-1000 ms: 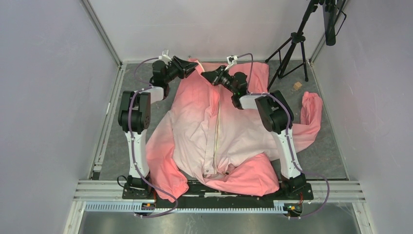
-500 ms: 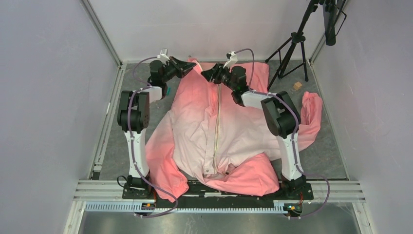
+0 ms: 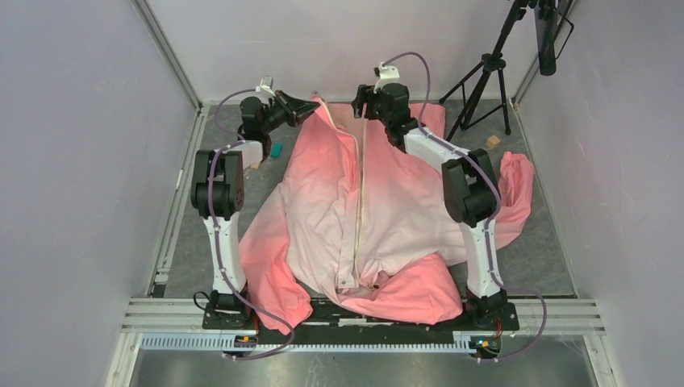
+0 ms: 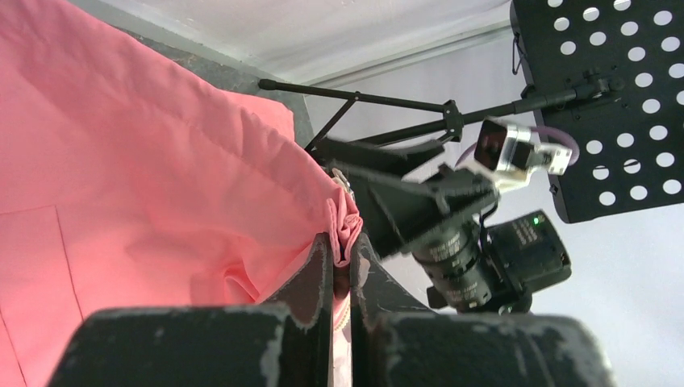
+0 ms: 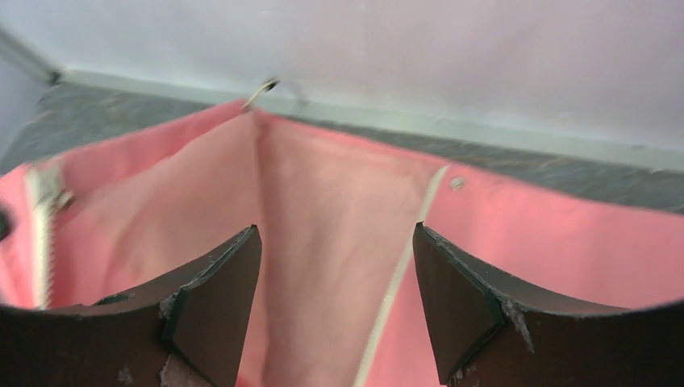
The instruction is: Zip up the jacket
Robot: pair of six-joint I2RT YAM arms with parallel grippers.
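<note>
Your salmon-pink, long-sleeved fabric jacket [image 3: 323, 185] lies flat across the grey table [image 3: 548, 250], hem at twelve o'clock and collar at six. Its cream zipper strip [image 3: 360, 193] runs down the middle. The left gripper [image 4: 340, 258] is pinched tight on the hem edge at eleven o'clock. The right gripper [image 5: 335, 266] hovers at twelve, jaws wide, holding nothing. Expect light, limp cloth that bunches and slides, so take hold along the stiffer zipper strip, not loose fabric.
</note>
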